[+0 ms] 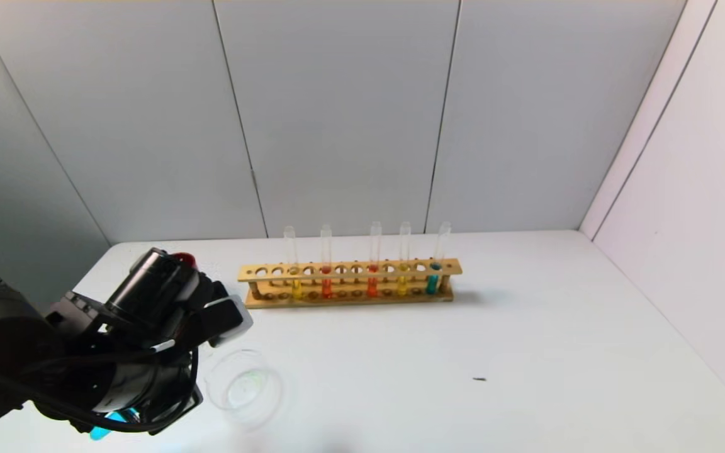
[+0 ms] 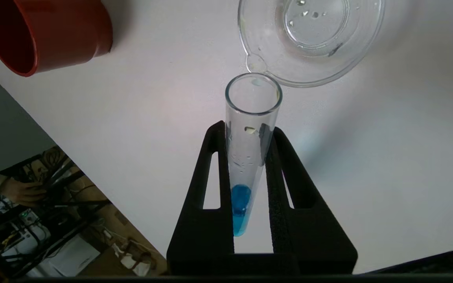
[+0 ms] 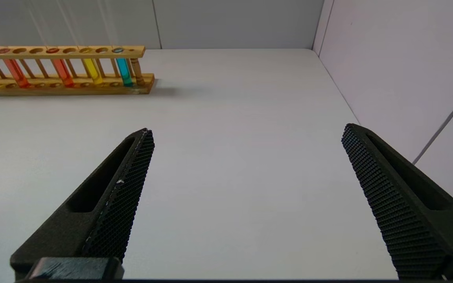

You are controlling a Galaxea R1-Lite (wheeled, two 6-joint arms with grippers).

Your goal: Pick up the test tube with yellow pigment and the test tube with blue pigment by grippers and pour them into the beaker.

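My left gripper is shut on the test tube with blue pigment. The tube is tilted, its blue liquid pooled at the round bottom near my palm, which also shows in the head view. Its open mouth sits just short of the pouring lip of the beaker, which stands on the table at the front left with only droplets in it. Two test tubes with yellow pigment stand in the wooden rack. My right gripper is open and empty above the table, out of the head view.
The rack also holds two orange-red tubes and another blue tube. A dark red cup stands near the table's left edge beside my left arm. Grey walls close the back and right. A small dark speck lies on the table.
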